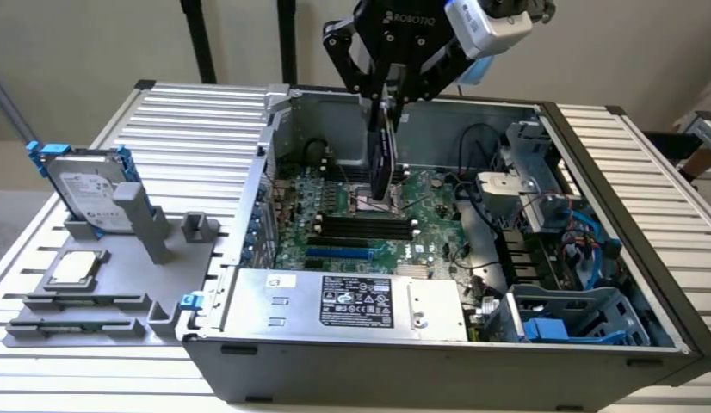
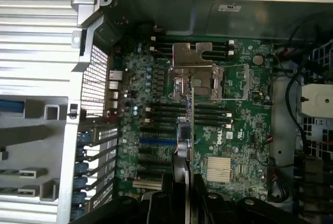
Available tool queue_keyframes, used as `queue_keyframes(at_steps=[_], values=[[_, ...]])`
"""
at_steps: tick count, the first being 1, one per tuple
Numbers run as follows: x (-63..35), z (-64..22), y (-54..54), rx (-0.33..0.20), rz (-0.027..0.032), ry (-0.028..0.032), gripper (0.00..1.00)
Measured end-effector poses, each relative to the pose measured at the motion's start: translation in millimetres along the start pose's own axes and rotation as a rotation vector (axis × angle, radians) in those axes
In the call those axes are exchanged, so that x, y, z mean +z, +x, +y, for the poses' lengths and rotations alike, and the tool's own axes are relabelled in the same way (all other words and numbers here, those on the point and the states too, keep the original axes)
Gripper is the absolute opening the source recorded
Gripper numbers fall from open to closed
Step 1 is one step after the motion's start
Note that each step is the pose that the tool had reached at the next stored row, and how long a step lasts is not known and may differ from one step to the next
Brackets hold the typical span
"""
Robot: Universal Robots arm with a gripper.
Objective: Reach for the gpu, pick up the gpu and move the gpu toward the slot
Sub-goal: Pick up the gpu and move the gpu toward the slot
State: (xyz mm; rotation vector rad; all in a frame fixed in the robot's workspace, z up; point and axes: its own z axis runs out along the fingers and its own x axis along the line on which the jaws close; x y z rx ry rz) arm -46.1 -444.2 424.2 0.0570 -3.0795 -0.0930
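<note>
My gripper [image 1: 386, 105] hangs over the open computer case [image 1: 631, 215], shut on the gpu [image 1: 385, 163]. The card hangs down from the fingers, dark and slim, seen edge-on. Its lower end is just above the green motherboard [image 1: 442, 194], near the processor socket. In the wrist view the gpu [image 2: 189, 125] runs as a thin line from the gripper [image 2: 181, 185] across the motherboard [image 2: 244, 130], over the silver socket frame [image 2: 205, 78]. The expansion slots, one of them blue [image 2: 156, 140], lie beside the card, toward the case's rear grille.
A silver hard drive with blue rails [image 1: 89, 194] stands in a grey fixture [image 1: 114, 292] at the exterior view's left, with a small square chip [image 1: 76, 268] below it. The power supply [image 1: 344, 301], black cables [image 1: 482, 146] and a blue drive cage [image 1: 574, 314] crowd the case.
</note>
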Motion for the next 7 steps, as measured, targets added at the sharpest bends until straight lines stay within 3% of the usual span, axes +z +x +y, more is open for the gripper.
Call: queue_keyframes(at_steps=[7], values=[[0.6, 0.2, -0.5, 0.000, 0.0000, 0.0004, 0.26]])
